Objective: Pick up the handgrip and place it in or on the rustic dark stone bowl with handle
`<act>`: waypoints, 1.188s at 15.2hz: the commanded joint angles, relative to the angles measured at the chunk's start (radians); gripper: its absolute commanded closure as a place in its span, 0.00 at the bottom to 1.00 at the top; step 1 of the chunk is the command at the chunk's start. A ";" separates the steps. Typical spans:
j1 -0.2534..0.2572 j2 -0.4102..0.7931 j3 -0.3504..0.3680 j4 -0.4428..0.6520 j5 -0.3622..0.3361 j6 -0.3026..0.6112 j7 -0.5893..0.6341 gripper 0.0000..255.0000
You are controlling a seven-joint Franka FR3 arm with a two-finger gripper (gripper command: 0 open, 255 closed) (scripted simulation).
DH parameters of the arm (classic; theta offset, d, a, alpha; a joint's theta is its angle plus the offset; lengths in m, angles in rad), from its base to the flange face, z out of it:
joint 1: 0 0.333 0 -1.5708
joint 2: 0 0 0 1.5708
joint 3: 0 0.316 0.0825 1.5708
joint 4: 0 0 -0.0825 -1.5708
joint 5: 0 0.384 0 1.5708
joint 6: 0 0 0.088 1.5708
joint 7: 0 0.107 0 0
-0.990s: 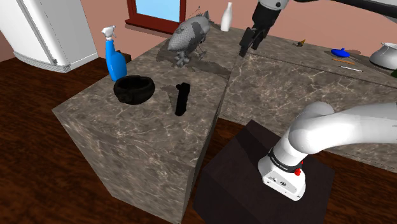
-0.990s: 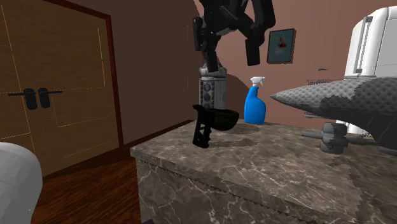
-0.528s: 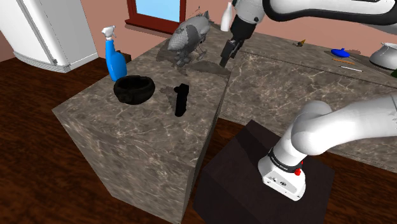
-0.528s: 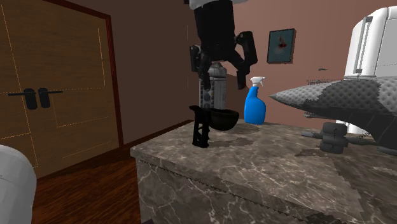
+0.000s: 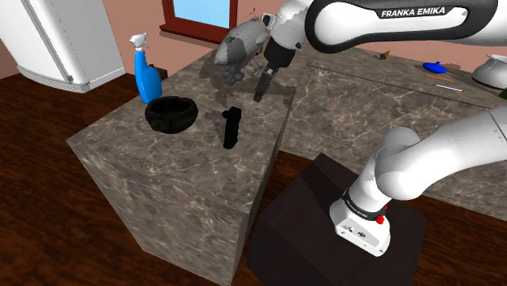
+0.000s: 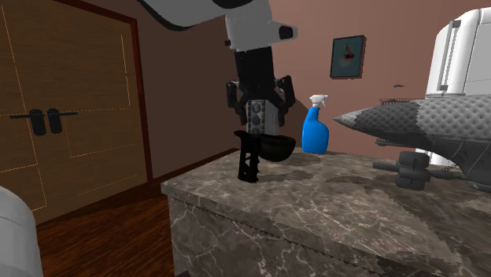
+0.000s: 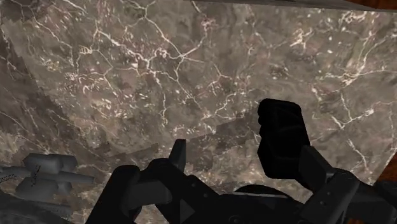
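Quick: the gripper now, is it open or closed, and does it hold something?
Gripper: open, fingers apart, holding nothing; the handgrip lies on the counter, untouched.

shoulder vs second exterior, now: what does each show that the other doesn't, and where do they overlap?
Shoulder view: the robot's dark stand, the window, small items on the far counter, and a clear gap between handgrip and bowl.
Second exterior view: the wooden door and a framed picture; here handgrip and bowl overlap.
Both: handgrip, bowl, blue spray bottle, grey fish figure, white fridge, and the open gripper above the marble counter, holding nothing.
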 commanded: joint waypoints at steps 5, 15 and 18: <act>0.071 0.093 0.027 -0.016 0.041 0.143 -0.072 0.00; 0.071 0.147 0.035 -0.058 0.043 0.239 -0.071 0.00; 0.071 0.147 0.035 -0.058 0.043 0.239 -0.071 0.00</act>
